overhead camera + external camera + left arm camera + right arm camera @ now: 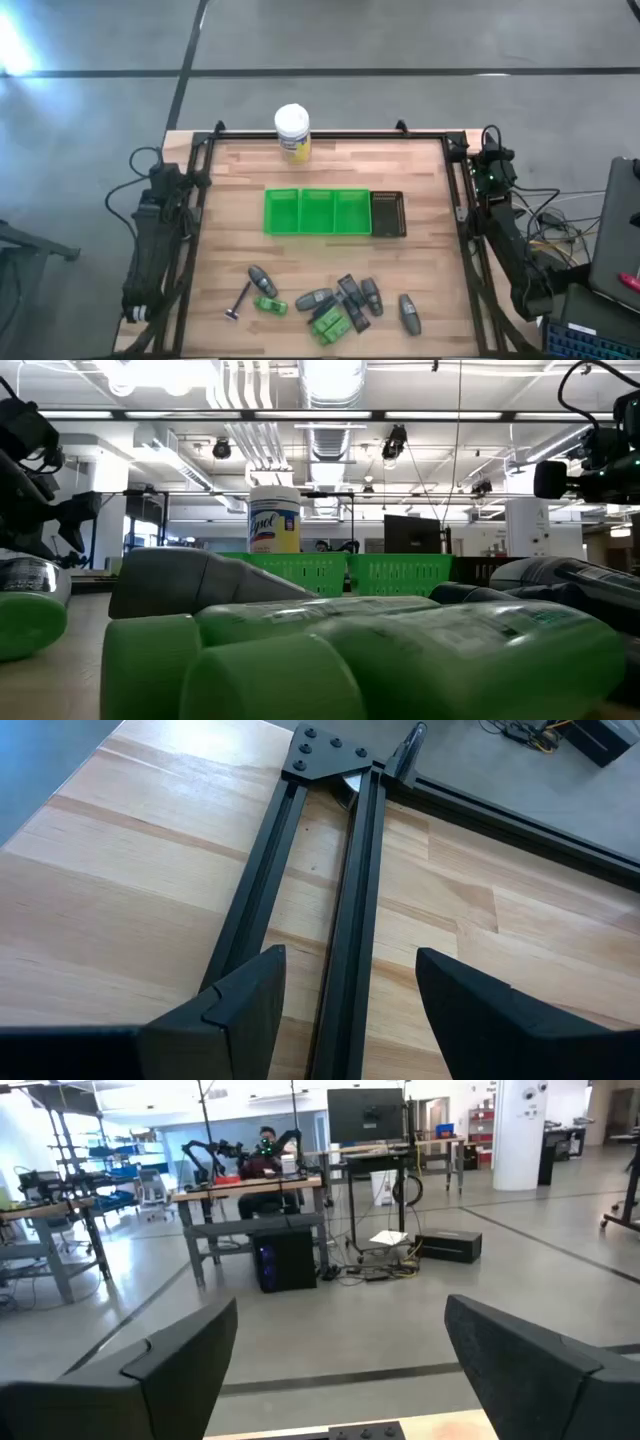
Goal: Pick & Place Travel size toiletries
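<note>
I am waiting at the start of the job, nothing picked yet: the travel size toiletries [335, 305] are lying in a loose cluster at the near edge of the counter [420, 180], just short of the green tray [317, 212]. Next, I judge, one arm must reach in and drop over a single bottle. My left claw [350, 982] is parked over the left frame rail, fingers apart and empty; my right claw [340, 1350], at the right edge, is gaping wide toward the room.
</note>
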### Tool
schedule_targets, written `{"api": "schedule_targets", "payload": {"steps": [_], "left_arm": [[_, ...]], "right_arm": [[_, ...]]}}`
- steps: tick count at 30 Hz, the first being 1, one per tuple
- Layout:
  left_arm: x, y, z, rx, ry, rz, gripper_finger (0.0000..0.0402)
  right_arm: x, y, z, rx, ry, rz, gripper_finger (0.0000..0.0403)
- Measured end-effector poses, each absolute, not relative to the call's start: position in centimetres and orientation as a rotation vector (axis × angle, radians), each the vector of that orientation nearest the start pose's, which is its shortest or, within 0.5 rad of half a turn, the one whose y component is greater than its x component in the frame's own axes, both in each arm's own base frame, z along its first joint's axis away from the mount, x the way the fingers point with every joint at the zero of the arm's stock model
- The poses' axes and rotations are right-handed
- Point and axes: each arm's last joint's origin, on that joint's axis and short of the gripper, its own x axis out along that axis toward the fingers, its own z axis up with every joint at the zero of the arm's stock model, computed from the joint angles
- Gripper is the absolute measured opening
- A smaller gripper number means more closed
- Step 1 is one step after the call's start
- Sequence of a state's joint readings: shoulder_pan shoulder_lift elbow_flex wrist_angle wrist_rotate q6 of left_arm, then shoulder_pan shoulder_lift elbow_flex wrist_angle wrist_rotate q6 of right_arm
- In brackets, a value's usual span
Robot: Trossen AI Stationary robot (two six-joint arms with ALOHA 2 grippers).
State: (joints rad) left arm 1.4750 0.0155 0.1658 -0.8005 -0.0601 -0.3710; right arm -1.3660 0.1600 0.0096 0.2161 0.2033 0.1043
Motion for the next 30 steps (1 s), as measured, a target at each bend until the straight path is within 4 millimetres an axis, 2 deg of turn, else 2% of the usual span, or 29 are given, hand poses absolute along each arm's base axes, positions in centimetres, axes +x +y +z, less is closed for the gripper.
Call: {"api": "schedule_targets", "payload": {"steps": [8,30], "left_arm": [[0.46,6.61,14.52,-0.755,0.268,1.582,0.0229],[0.46,6.61,14.52,-0.755,0.269,1.582,0.0229]], "right_arm": [[1.59,-10.55,17.44,0.042,-0.142,-1.563,0.0355],[1.59,-10.54,17.45,0.042,-0.143,-1.563,0.0288]]}}
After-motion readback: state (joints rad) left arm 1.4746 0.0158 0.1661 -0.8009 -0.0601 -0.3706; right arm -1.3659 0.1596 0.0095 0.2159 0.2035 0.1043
